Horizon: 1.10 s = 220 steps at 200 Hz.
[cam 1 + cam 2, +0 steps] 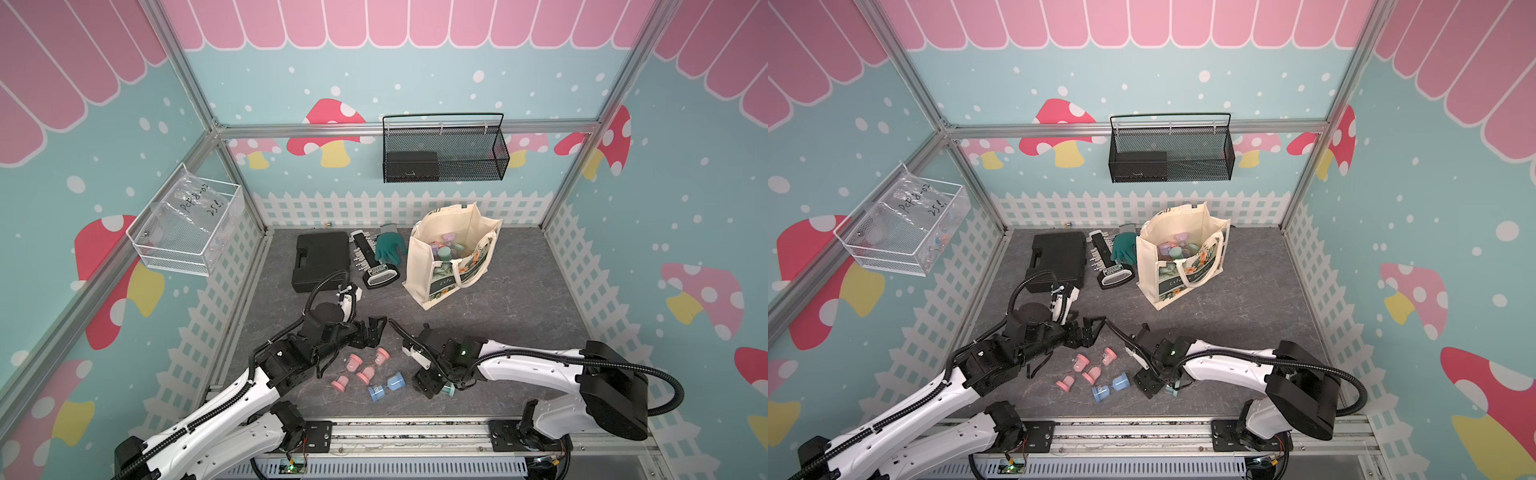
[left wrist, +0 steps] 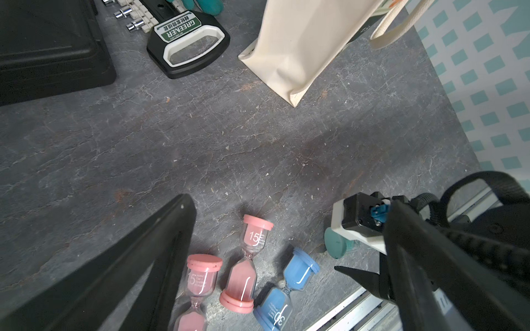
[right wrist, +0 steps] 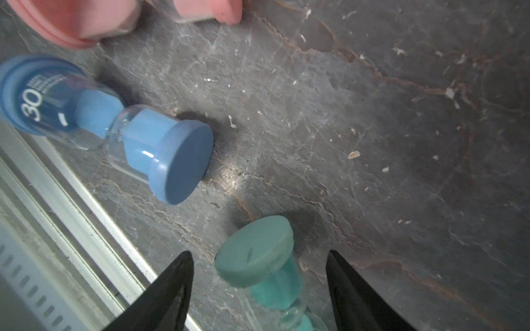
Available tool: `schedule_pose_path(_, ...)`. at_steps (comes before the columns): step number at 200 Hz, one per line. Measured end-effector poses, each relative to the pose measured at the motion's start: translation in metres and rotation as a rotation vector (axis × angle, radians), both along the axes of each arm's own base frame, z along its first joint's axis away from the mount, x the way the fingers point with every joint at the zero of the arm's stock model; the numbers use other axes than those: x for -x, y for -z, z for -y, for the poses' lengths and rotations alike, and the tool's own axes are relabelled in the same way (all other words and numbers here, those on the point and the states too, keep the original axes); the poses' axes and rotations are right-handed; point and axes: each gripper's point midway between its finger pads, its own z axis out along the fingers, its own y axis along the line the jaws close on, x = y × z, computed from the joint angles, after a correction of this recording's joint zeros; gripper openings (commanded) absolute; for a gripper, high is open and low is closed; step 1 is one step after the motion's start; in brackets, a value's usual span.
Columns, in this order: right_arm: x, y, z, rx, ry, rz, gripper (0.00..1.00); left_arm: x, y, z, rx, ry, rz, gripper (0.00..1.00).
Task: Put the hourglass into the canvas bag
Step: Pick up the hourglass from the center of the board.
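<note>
Hourglass under attention: the teal hourglass (image 3: 255, 258), lying on its side on the grey table (image 1: 498, 332) near the front rail, just beside a blue hourglass (image 3: 120, 129) and two pink hourglasses (image 1: 368, 365), and well apart from the canvas bag (image 1: 419, 266) standing upright at the rear right. The bag's mouth is open and several hourglasses already sit inside. Handling assessment: the item is judged light and rigid, with smooth clear bulbs that look fragile and likely slippery, and a thin neck that should not take load. Being round, it may roll if nudged from one side. The recommended hold is across a bulb close to the flat end cap, or on the cap itself, with moderate pressure. Right gripper (image 3: 259, 253): fingers spread, standing on either side of the teal hourglass, with table showing between each finger and the cap; no contact is evident and nothing is held. Left gripper (image 1: 372, 328): fingers spread wide, empty, hovering above the table behind the pink hourglasses. The grasp is judged not yet made.
</note>
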Motion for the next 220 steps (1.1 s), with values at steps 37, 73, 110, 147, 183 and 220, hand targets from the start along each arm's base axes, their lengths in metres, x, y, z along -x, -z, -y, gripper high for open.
schedule_pose_path(37,-0.004,0.009,0.004,0.039,0.028,0.007,0.69,-0.001,0.001,-0.001,-0.004,-0.007,0.000,0.99)
schedule_pose_path(73,-0.007,0.015,0.008,0.065,0.050,0.014,0.63,-0.001,0.001,-0.003,-0.008,-0.014,0.001,0.99)
schedule_pose_path(110,-0.010,0.020,0.009,0.082,0.068,0.020,0.55,-0.001,0.003,-0.003,-0.010,-0.018,-0.002,0.99)
schedule_pose_path(147,-0.014,0.020,0.009,0.090,0.082,0.040,0.48,-0.001,0.003,-0.003,-0.007,-0.020,-0.003,0.99)
schedule_pose_path(183,-0.018,0.020,0.006,0.091,0.095,0.049,0.41,-0.002,0.002,-0.004,-0.006,-0.025,0.000,0.99)
schedule_pose_path(220,-0.022,0.018,0.006,0.093,0.107,0.064,0.37,-0.003,0.002,-0.005,-0.006,-0.028,0.000,0.99)
